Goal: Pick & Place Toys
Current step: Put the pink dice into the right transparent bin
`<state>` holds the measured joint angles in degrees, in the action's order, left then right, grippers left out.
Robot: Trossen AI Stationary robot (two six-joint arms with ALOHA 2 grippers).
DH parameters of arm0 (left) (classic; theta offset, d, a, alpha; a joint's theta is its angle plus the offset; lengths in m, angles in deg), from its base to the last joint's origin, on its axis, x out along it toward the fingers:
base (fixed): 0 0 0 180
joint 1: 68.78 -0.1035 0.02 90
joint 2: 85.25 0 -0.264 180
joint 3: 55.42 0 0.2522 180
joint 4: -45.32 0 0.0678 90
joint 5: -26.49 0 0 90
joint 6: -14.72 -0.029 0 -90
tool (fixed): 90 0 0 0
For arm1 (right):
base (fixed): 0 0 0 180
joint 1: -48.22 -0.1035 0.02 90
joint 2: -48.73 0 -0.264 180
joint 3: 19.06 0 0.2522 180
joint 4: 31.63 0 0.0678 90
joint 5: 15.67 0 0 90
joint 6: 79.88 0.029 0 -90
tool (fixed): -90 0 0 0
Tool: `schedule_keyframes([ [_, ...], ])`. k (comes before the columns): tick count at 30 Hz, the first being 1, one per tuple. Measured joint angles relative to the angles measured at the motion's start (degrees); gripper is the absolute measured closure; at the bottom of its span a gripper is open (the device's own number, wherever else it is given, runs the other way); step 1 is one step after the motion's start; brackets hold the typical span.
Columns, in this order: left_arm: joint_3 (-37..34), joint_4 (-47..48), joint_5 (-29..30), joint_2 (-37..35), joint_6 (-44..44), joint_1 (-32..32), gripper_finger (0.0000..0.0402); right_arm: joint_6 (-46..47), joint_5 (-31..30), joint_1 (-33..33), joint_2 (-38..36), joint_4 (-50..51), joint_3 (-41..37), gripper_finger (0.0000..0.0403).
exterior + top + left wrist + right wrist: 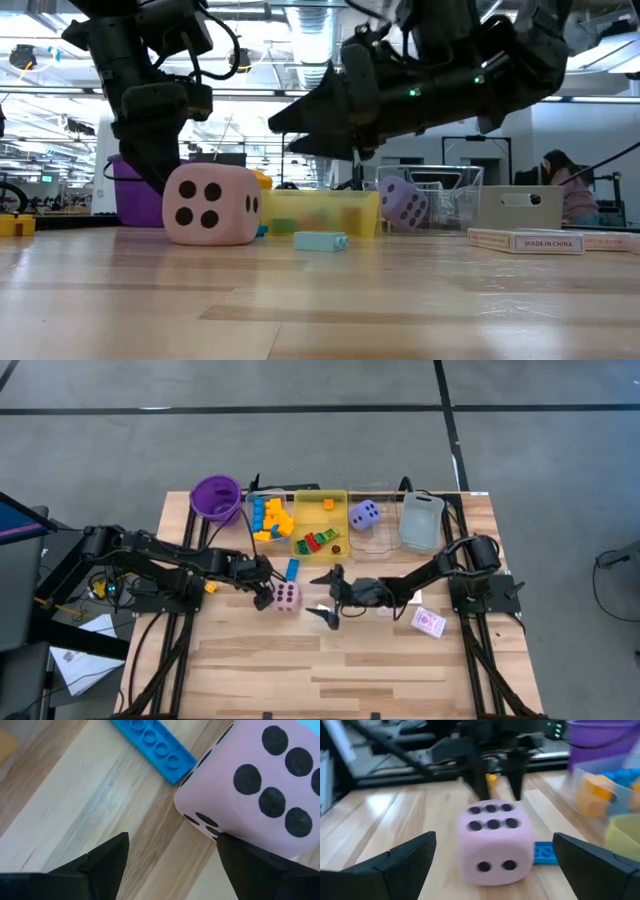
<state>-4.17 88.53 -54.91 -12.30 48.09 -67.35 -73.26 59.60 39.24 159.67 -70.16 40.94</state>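
Observation:
A pink die (286, 596) stands on the table's middle, a blue brick (292, 569) lying just beyond it. My left gripper (266, 586) points down at the die's left side, open; the die (250, 785) shows beside one finger. My right gripper (322, 596) comes level from the right, open, with the die (492, 842) just ahead of its spread fingers. A purple die (364, 514) lies in a clear tray. Yellow and blue blocks (268, 518) fill another clear tray, and green and red ones sit in the yellow tray (342, 496). My left gripper has one finger (235, 852) right at the pink die's lower left corner (202, 820), coming from above and slanting down. Whether that finger touches the die I cannot tell. The die rests flat on the table.
A round purple cup (215, 497) stands at the far left, a grey tray (421, 522) at the far right. Red-patterned card boxes (428, 622) lie near the right arm. A small yellow block (211, 587) lies under the left arm. The table's near half shows bare wood.

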Motion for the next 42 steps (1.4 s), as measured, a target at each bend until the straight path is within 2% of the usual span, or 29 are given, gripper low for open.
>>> schedule_keyframes([
  [7, 0.00, 0.01, 0.04, 0.00, -0.02, 0.00, 0.0105, 16.20, -0.13, 2.26, -0.72, -0.05, 0.02, 0.0010],
  [14, 0.00, 0.03, 0.07, 0.00, -0.04, 0.00, 0.0105, 16.70, 5.79, 3.23, 0.04, 2.00, -0.06, 0.0010],
  [26, 0.00, -0.16, 0.11, 0.00, -0.07, 0.00, 0.0105, 6.52, 5.81, 3.42, 0.02, 3.84, 0.00, 0.0003],
  [32, 0.00, -4.32, 0.13, 0.02, -0.07, 0.01, 0.0105, 0.81, 5.72, 3.42, 0.02, 4.44, 0.00, 0.0003],
  [42, 0.00, -9.66, 0.26, 0.02, -0.09, 0.00, 0.0105, 0.26, 5.70, 3.37, 0.02, 7.75, 0.00, 0.0003],
])
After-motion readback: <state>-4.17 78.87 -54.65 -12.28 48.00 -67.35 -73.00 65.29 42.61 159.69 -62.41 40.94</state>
